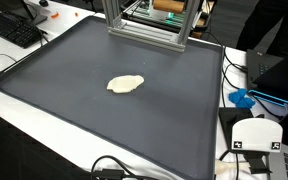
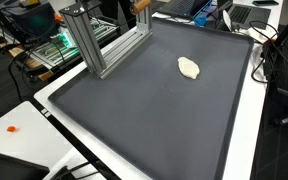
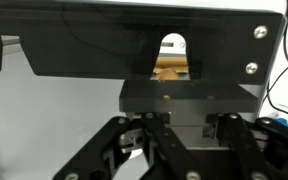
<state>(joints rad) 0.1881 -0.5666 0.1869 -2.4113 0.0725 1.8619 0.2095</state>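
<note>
A pale, dough-like lump (image 1: pixel 125 84) (image 2: pixel 188 67) lies alone near the middle of a dark grey mat (image 1: pixel 74 110) (image 2: pixel 154 120). At the mat's far edge stands an aluminium frame (image 1: pixel 144 28) (image 2: pixel 104 45). Neither exterior view shows my gripper. In the wrist view, my gripper (image 3: pixel 182 128) comes in from the bottom, its black linkages about half open just under a dark block (image 3: pixel 184 95). Whether it grips that block is hidden. Behind stands a black panel (image 3: pixel 84 45) with an arched hole (image 3: pixel 172 45) through which something orange-brown shows.
A black keyboard (image 1: pixel 12 28) sits beyond one corner of the mat. A blue object (image 1: pixel 242 98), a white device with black tags (image 1: pixel 256 135) and cables lie along one side. A laptop (image 2: pixel 242 12) and lit electronics (image 2: pixel 44 45) flank the frame.
</note>
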